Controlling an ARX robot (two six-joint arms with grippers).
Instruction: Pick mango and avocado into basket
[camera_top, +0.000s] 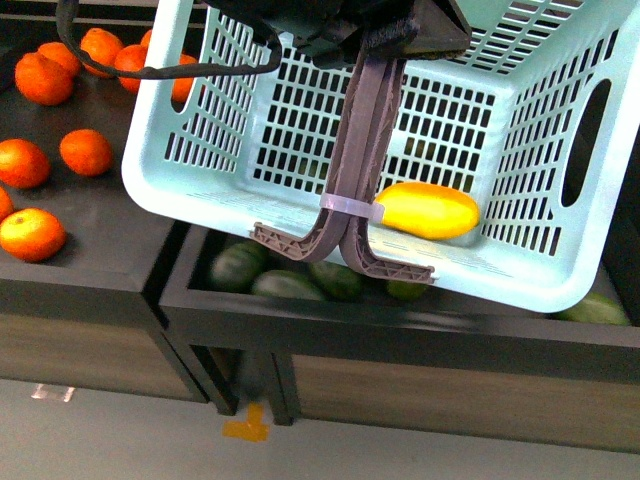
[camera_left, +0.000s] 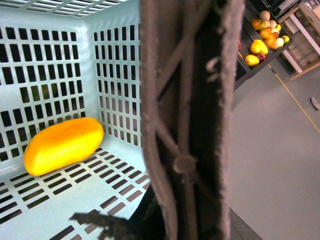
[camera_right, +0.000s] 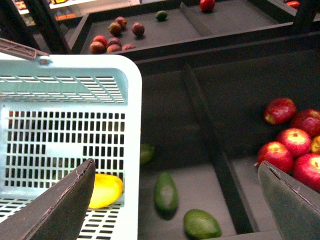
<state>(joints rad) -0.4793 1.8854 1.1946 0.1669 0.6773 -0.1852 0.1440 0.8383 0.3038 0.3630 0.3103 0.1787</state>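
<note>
Teal basket (camera_top: 520, 260) hangs from my left gripper (camera_top: 385, 42), its jaws clamped on the brown handles (camera_top: 362, 150), mango (camera_top: 428, 209) inside at 3 o'clock of them. Right gripper (camera_right: 176, 165) gapes wide over the bin (camera_right: 200, 125); I'd descend on the nearest avocado (camera_right: 165, 193), closing gently across its narrow width

Bright, even lighting; close foreground blurred, backgrounds dimmer and soft.

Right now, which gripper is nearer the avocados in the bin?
Right. The right gripper hangs open over the avocados; the left gripper holds the basket by its handles, with the basket between it and them.
</note>
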